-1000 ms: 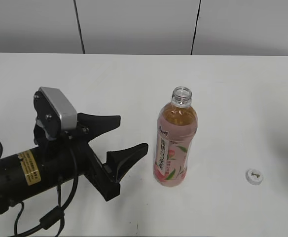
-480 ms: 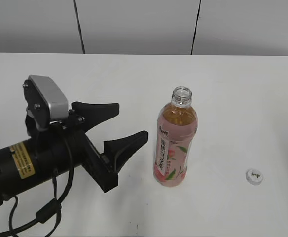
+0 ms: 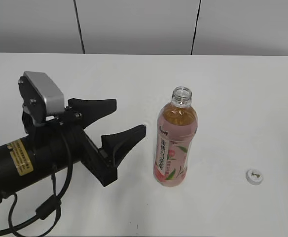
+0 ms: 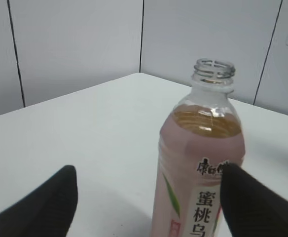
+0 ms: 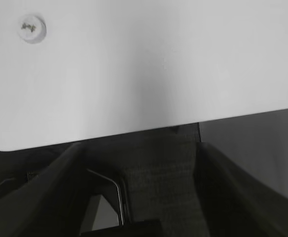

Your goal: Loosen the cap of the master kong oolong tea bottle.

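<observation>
While master kong oolong tea bottle (image 3: pixel 176 143) stood upright near desk (image 3: pixel 233 89) centre, long axis vertical, mouth bare, cap (image 3: pixel 254 176) lay flat toward desk's right front corner, well apart from bottle. Left gripper (image 3: pixel 119 126) spread wide, empty, just left of bottle, jaws pointing at it; nearer arm. Right gripper (image 5: pixel 139 173) near desk's right edge; jaws apart, empty. Cap already off.

The left arm (image 3: pixel 30 160) lies low, reaching in from the left edge, its wrist camera housing on top. The left gripper (image 3: pixel 122 121) points rightward with both black fingers spread wide, holding nothing. The right gripper (image 5: pixel 139 187) shows two dark fingers spread apart, empty.
</observation>
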Robot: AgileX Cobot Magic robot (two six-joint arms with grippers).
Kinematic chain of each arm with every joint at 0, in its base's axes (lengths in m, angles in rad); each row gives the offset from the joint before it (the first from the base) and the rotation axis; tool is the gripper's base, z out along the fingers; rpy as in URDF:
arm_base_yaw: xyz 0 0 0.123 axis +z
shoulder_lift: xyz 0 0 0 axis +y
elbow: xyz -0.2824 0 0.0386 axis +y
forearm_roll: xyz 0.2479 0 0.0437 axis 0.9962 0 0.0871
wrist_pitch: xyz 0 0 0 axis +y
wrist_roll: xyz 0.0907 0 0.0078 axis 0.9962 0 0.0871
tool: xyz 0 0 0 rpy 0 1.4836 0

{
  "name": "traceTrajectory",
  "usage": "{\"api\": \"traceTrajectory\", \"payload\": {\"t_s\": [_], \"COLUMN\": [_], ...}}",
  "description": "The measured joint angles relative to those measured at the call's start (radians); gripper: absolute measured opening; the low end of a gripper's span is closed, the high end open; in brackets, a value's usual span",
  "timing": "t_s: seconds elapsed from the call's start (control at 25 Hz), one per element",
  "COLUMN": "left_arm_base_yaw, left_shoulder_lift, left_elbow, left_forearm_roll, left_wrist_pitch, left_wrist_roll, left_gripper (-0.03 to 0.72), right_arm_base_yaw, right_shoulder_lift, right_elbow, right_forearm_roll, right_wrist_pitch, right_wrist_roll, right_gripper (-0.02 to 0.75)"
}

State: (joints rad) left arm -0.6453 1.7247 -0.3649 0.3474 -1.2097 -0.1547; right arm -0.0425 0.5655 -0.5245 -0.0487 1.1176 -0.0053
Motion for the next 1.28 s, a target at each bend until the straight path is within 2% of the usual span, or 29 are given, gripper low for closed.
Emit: {"api": "traceTrajectory", "payload": {"t_s": [0.24, 0.52, 0.64, 0.88, 1.0, 1.12, 1.28], "left_arm_base_yaw": [0.0, 0.0, 0.0, 0.0, 0.028, 0.093, 0.169], "left_shoulder_lift": [0.0, -0.021, -0.083, -0.257, -0.301, -0.308, -0.312], "left_elbow": [0.0, 0.0, -0.001, -0.09, -0.149, -0.189, -0.196], "left_forearm_roll": [-0.007, -0.023, -0.06, -0.139, -0.242, -0.322, -0.368], "left_wrist_pitch": [0.012, 0.192, 0.325, 0.804, 0.968, 1.082, 1.21], "left_wrist_roll": [-0.015, -0.017, -0.017, -0.017, -0.023, -0.025, -0.028], "left_gripper": [0.531, 0.531, 0.531, 0.52, 0.497, 0.488, 0.486], "right_arm_base_yaw": [0.0, 0.0, 0.0, 0.0, 0.0, 0.0, 0.0], "right_shoulder_lift": [-0.174, -0.311, -0.326, -0.327, -0.327, -0.327, -0.327], "right_elbow": [0.009, 0.009, 0.009, 0.009, 0.009, 0.009, 0.009], "right_forearm_roll": [0.001, 0.004, 0.004, 0.005, 0.005, 0.005, 0.005], "right_wrist_pitch": [-0.013, -0.013, -0.013, -0.013, -0.013, -0.013, -0.013], "right_wrist_roll": [-0.031, -0.033, -0.033, -0.033, -0.033, -0.033, -0.033], "right_gripper": [0.492, 0.491, 0.491, 0.491, 0.491, 0.491, 0.491]}}
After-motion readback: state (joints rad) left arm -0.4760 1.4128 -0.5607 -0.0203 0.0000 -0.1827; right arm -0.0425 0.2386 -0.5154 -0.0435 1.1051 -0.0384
